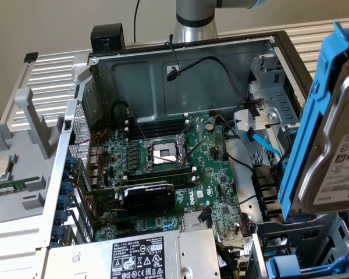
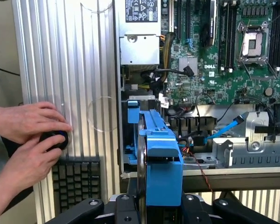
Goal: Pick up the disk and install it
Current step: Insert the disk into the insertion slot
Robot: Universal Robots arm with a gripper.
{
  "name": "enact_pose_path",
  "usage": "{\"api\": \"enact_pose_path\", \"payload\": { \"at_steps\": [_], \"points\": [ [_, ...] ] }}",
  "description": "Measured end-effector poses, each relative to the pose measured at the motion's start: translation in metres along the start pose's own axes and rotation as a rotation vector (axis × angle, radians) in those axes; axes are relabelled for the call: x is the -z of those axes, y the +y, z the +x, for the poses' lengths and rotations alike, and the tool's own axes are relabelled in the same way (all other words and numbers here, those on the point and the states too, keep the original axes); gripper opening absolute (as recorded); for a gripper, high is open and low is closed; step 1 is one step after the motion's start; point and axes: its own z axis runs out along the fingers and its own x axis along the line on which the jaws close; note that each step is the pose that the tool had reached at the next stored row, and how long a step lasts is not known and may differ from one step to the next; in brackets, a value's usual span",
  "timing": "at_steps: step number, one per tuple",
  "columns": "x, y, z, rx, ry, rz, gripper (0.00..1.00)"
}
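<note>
Fingers (image 2: 192, 205) of the gripper (image 2: 162, 207) stood part-closed, clamped on the disk (image 1: 337, 157), a rectangular silver-metal hard drive in a blue plastic frame. Pick-up looked done: it hung on edge above the open grey metal computer case (image 1: 180, 64), not yet seated inside.

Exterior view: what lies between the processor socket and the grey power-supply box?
A black graphics card lies between the socket and the box, shown in the exterior view.
</note>
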Motion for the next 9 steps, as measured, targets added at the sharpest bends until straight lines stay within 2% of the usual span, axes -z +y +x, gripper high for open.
{"api": "enact_pose_path", "payload": {
  "at_steps": [9],
  "points": [
    [-0.0159, 0.004, 0.001, -0.001, 0.0001, 0.0, 0.37]
  ]
}}
